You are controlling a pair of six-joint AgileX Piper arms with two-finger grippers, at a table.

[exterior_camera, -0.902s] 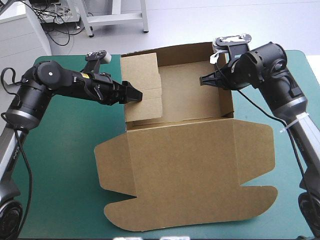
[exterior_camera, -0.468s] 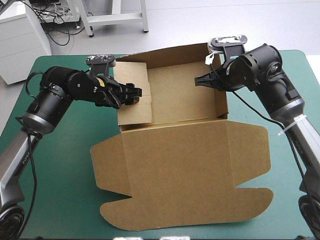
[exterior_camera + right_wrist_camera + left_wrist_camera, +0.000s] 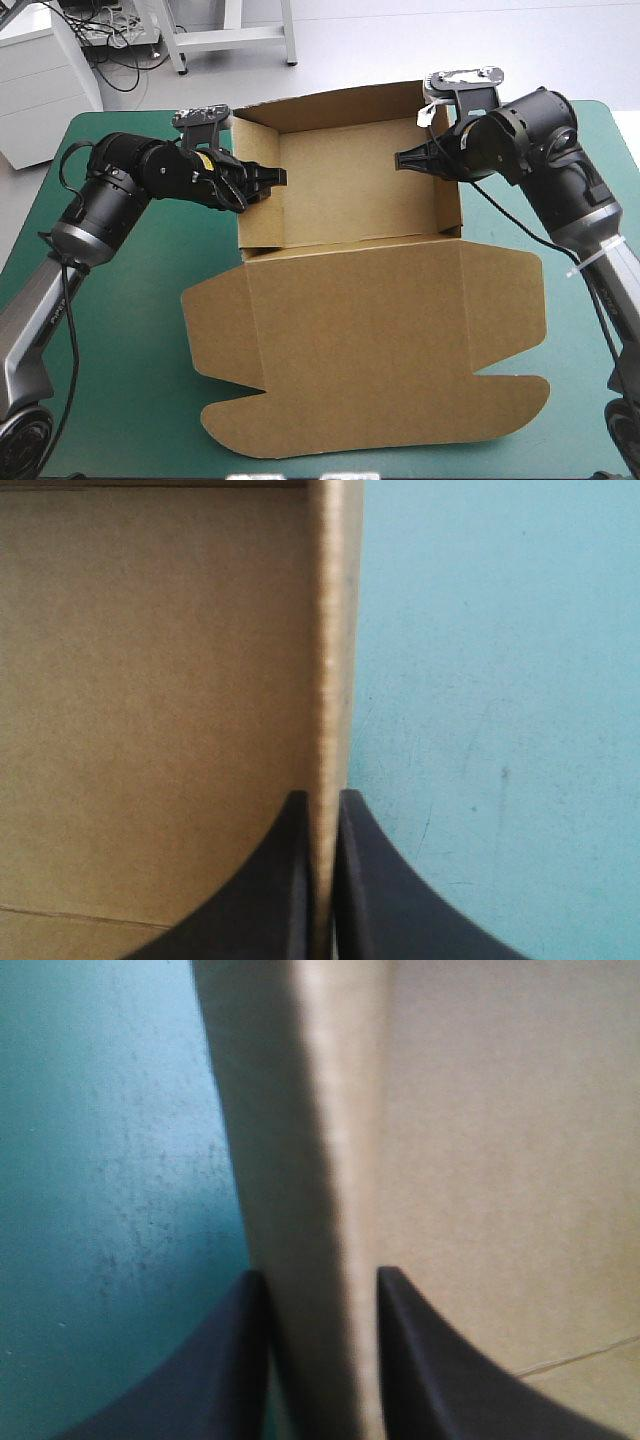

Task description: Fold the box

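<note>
Left gripper [image 3: 274, 178]: black fingers [image 3: 220, 1360] straddle the top edge of the box's left wall [image 3: 258, 215], one inside the tray and one outside, still closing on the board. In the left wrist view the wall fills the gap between them. Its edge is blurred there, so I cannot tell single board from doubled.

Right gripper [image 3: 400, 158]: nipped onto the top edge of the right wall [image 3: 448, 200]. In the right wrist view its fingers all but meet, with a thin strip of board between.

Box [image 3: 360, 330]: mid-table on the teal-green cover [image 3: 120, 330]. The tray end lies toward the far edge with its walls upright. The lid [image 3: 380, 400] lies flat toward the near edge.

Hidden or cut off: each wrist view shows only one wall, a patch of inner brown face and some cover. In the high view the walls' outer faces do not show.
</note>
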